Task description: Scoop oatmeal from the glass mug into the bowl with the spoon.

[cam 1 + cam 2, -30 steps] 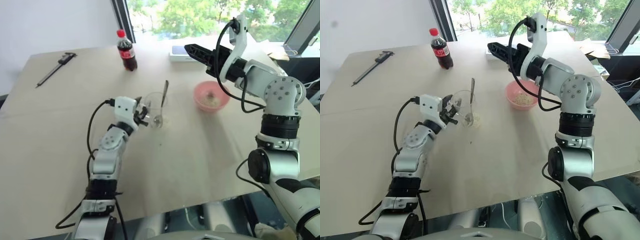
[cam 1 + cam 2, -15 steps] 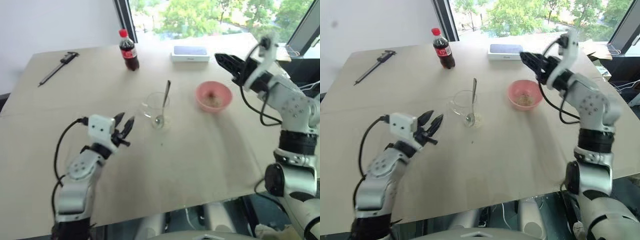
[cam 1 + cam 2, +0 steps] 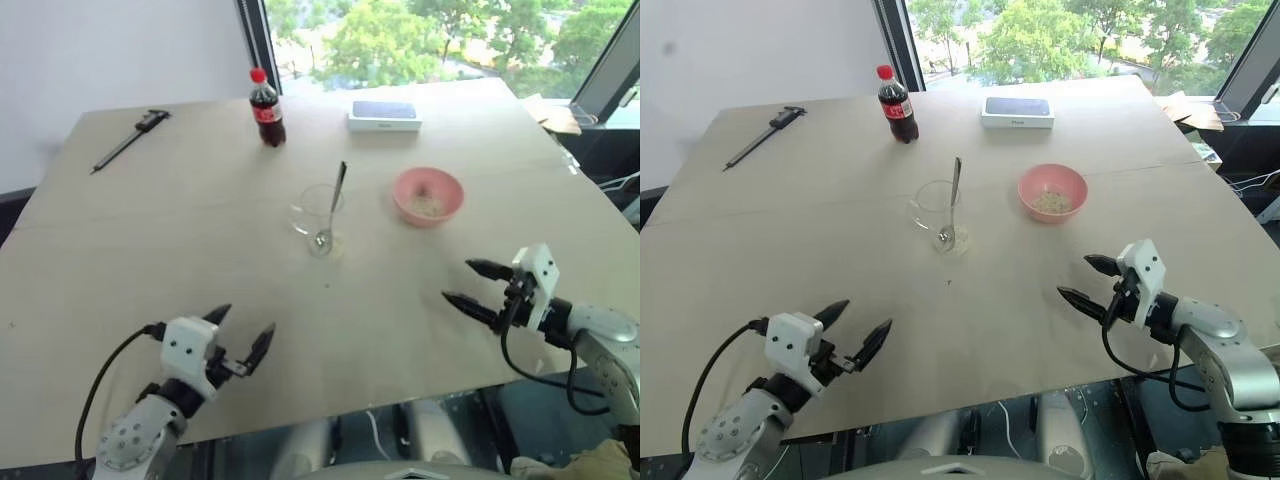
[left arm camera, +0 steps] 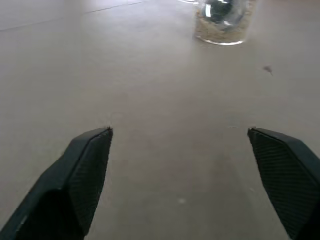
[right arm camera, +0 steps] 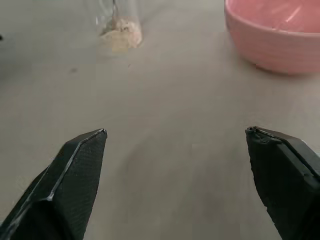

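Note:
The glass mug (image 3: 316, 214) stands upright mid-table with the spoon (image 3: 332, 205) leaning inside it, handle up. Pale oatmeal (image 5: 120, 38) lies in the mug's bottom. The pink bowl (image 3: 428, 196) sits to the mug's right with some oatmeal (image 3: 1050, 203) in it. My left gripper (image 3: 240, 341) hovers open and empty near the table's front edge at the left, far from the mug. Low at the front right, my right gripper (image 3: 468, 285) is open and empty too, in front of the bowl. The wrist views show wide-spread fingers (image 4: 85, 170) (image 5: 75, 170) over bare table.
A cola bottle (image 3: 266, 107) stands at the back of the table, a white flat box (image 3: 384, 115) to its right, and a dark caliper (image 3: 130, 139) at the back left. The table's front edge (image 3: 380, 400) runs just below both grippers.
Both arms have pulled back toward the front edge and dropped low. The left gripper let go of the mug and opened wide. The right gripper came down from above the bowl and opened wider.

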Robot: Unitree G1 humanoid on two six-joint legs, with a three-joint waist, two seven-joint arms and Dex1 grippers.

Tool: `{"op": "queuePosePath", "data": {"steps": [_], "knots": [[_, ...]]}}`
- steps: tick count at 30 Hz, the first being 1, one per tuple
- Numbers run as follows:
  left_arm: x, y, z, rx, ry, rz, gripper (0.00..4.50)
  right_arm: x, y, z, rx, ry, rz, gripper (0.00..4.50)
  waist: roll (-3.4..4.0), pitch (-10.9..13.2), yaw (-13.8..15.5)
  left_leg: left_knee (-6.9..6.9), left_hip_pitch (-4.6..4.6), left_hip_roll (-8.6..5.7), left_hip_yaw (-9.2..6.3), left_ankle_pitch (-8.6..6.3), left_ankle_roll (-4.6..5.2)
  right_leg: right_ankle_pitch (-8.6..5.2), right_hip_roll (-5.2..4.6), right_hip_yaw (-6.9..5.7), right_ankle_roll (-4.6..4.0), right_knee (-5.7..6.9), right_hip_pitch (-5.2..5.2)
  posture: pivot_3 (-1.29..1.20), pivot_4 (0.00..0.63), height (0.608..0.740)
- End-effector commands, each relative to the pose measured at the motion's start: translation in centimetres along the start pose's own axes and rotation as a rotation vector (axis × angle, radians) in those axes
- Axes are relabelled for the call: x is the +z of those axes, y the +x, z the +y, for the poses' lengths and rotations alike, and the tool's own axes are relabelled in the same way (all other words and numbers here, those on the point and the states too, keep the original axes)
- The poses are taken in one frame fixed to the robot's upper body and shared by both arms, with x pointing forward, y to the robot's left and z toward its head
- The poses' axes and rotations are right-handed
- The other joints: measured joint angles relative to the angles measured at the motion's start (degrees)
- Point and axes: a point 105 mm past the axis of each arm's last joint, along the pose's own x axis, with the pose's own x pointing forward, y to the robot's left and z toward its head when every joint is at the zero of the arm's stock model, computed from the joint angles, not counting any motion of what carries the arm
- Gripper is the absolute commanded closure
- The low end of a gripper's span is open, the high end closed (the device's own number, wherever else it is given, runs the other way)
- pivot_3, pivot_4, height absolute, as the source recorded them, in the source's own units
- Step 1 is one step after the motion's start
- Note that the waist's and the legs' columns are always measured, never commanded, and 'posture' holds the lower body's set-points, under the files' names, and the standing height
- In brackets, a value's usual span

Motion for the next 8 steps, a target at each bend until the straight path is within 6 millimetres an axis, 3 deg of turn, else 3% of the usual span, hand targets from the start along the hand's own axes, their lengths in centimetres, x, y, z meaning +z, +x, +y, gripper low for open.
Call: {"op": "queuePosePath", "data": {"steps": [1, 8], "knots": [[1.0, -0.3, -0.1, 0.003, 0.062, -0.038, 0.10, 0.1, -0.4, -0.4, -0.001, -0.095, -0.046, 0.00, -0.07, 0.05, 0.00, 0.00, 0.07, 0.03, 0.02, 0.00, 0.00, 0.00, 0.00, -0.01, 0.00, 0.00, 0.06, 0.00, 0.150, 0.740], [1.2, -0.1, -0.1, 0.008, 0.098, -0.064, 0.10, -1.1, -0.4, -0.5, 0.020, -0.037, -0.018, 0.00, -0.07, 0.06, 0.07, -0.04, 0.11, 0.15, 0.01, -0.01, -0.01, 0.01, 0.12, -0.02, -0.05, 0.02, 0.05, 0.00, 0.150, 0.740]]}}
